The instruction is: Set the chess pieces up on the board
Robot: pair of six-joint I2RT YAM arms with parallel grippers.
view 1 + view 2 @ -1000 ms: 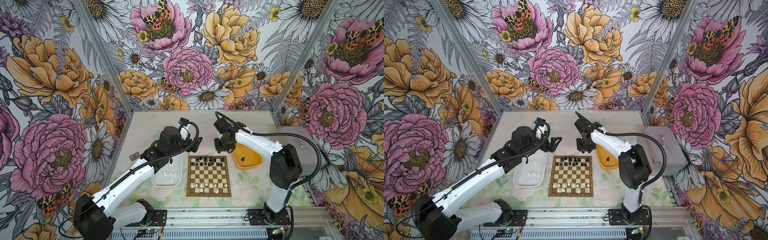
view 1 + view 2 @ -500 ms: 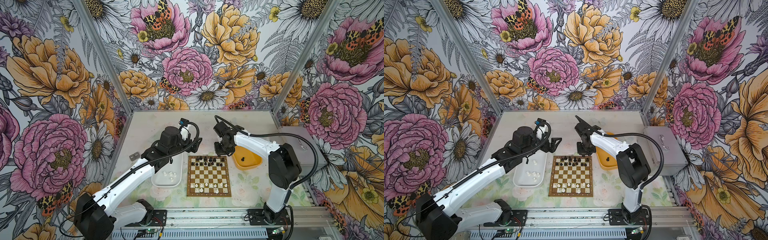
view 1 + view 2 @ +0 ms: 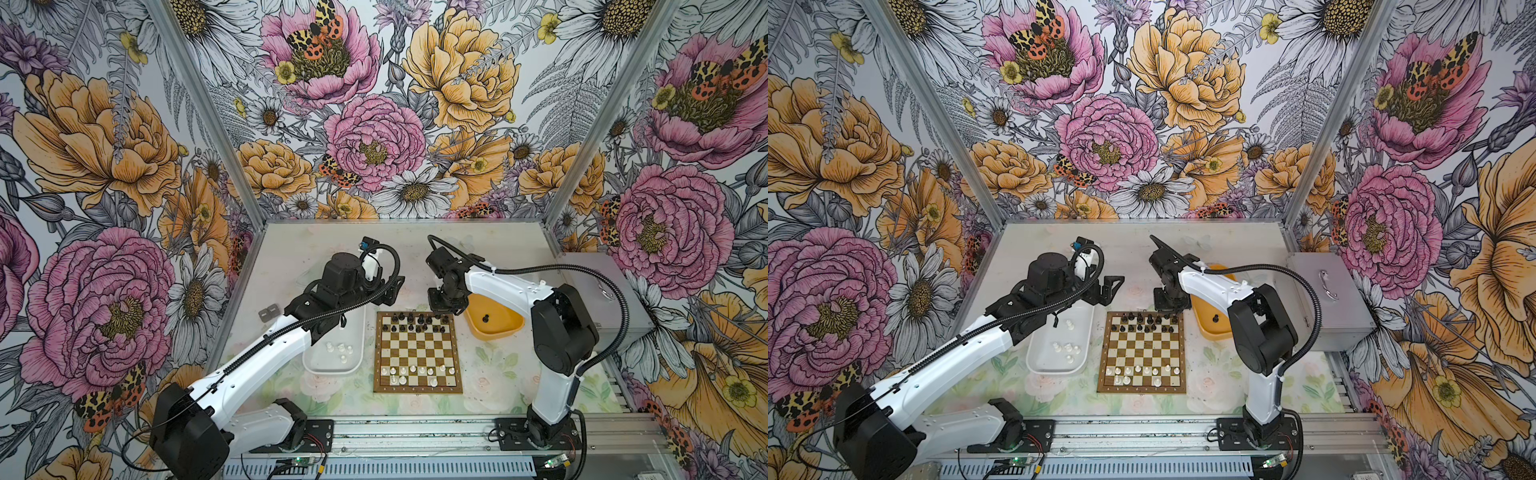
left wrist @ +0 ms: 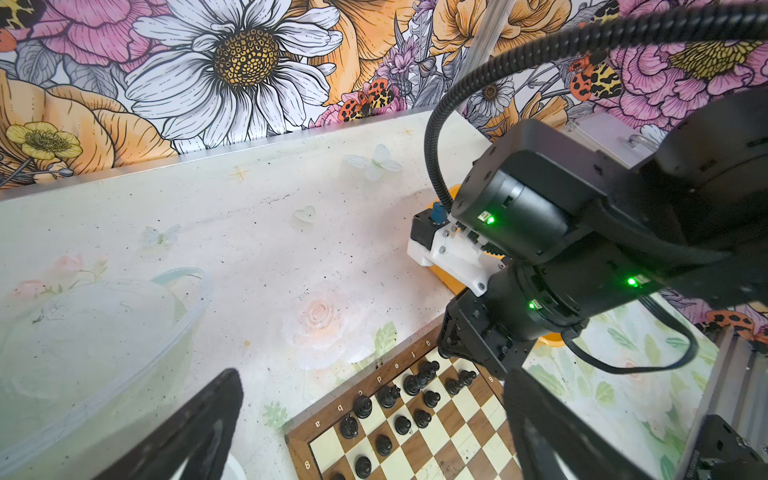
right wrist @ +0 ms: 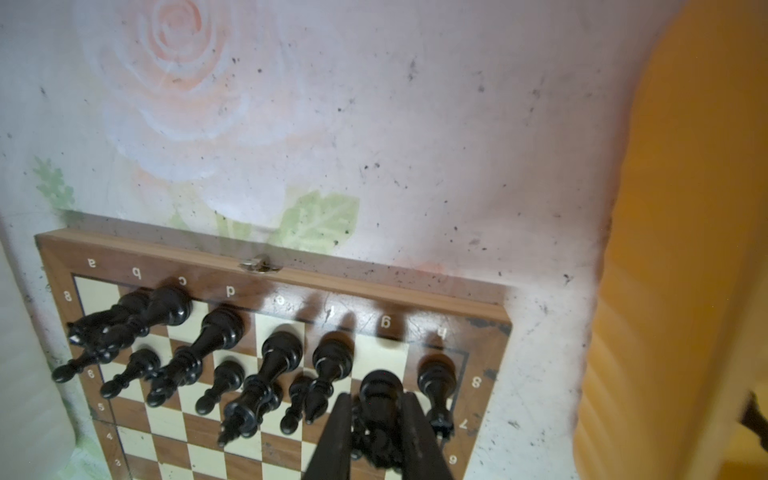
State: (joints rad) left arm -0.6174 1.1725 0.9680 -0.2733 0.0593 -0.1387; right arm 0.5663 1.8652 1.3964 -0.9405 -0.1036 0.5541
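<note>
The board [image 3: 417,357] [image 3: 1142,353] lies mid-table, with black chess pieces [image 3: 419,322] on its two far rows and white ones [image 3: 411,372] along the near rows. My right gripper [image 3: 444,308] [image 3: 1169,308] hangs over the board's far right corner. In the right wrist view it [image 5: 376,401] is shut on a black piece [image 5: 380,388] above the g column, beside a black piece [image 5: 436,374] on the h column. My left gripper [image 3: 390,286] [image 4: 374,432] stands open and empty beyond the board's far left corner.
A white tray [image 3: 309,361] left of the board holds several white pieces [image 3: 340,351]. A yellow tray [image 3: 505,330] to the right holds one black piece [image 3: 485,319]. A grey metal box [image 3: 598,291] stands by the right wall.
My right gripper has come down and slightly nearer onto the board's far right corner, still holding the black piece. The left arm has not moved.
</note>
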